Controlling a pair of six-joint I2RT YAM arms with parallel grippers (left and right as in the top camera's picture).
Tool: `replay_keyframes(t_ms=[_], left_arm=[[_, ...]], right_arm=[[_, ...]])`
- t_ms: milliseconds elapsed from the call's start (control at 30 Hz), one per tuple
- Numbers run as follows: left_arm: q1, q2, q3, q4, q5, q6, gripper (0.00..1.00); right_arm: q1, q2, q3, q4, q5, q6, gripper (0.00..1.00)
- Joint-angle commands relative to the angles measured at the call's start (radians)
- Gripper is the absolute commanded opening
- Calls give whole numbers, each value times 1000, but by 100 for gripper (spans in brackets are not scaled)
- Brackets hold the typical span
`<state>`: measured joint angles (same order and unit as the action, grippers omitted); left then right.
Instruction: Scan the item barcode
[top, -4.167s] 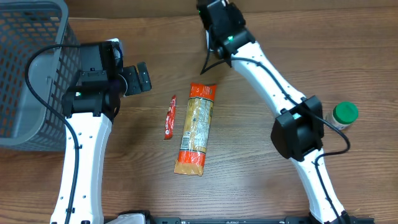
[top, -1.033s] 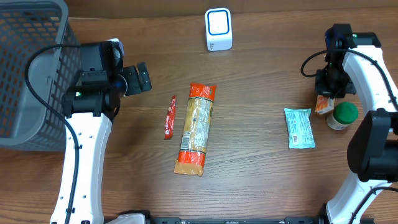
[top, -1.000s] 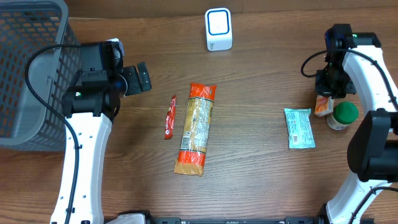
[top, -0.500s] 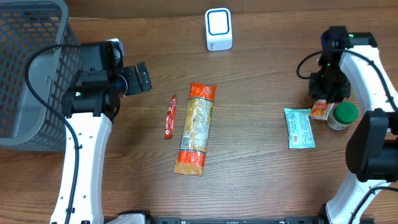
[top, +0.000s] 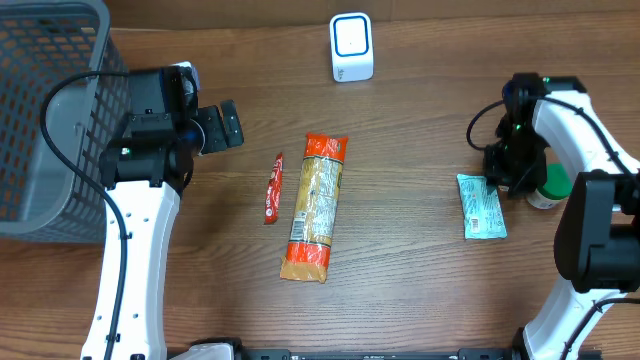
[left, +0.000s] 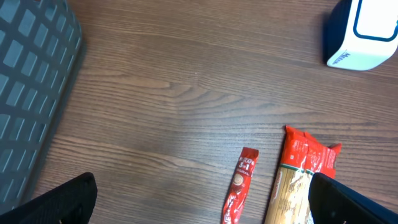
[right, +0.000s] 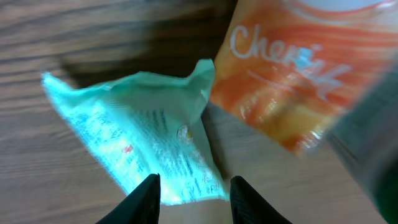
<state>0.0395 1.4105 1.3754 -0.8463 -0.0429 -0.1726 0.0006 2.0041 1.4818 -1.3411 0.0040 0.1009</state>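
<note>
The white and blue scanner (top: 351, 47) stands at the table's far middle, also seen in the left wrist view as the scanner (left: 364, 34). My right gripper (top: 506, 172) hovers over the far end of a teal packet (top: 481, 205). In the right wrist view the right gripper (right: 194, 200) is open, its fingers apart above the teal packet (right: 143, 143), nothing between them. An orange snack packet (right: 289, 81) lies just beside it. My left gripper (top: 215, 128) is wide open and empty, and shows in its own view as the left gripper (left: 202, 211).
An orange pasta packet (top: 316, 205) and a red sachet (top: 273, 187) lie mid-table. A green-lidded jar (top: 552, 185) stands right of the right gripper. A grey mesh basket (top: 40, 110) fills the far left corner.
My right gripper has opened, let go of the orange snack packet by the jar, and slid left over the teal packet's end. The left arm has not moved.
</note>
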Motion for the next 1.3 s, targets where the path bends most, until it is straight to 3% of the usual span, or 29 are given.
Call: replay_keyframes(t_ms=[0,200,400,567,700,1000,1267], left_arm=[[0,5,5,1,-13,13,100],[0,5,5,1,-13,13,100],[0,5,5,1,-13,13,100],[0,5,5,1,-13,13,100],[0,5,5,1,-13,13,100],[0,5,5,1,-13,13,100],[0,5,5,1,-13,13,100]], right_arm=[[5,-5,-75,59,-7,4,38],[34,-5,-137,147,-206,-21,36],[156,-5,-148,171,-409,-48,38],[268,-5,-148,226,-396,82,41],[321,-8,-131,257,-240,133,41],[324,-174,-68,156,-181,135,42],[378,-190,-114,56,-252,103,8]])
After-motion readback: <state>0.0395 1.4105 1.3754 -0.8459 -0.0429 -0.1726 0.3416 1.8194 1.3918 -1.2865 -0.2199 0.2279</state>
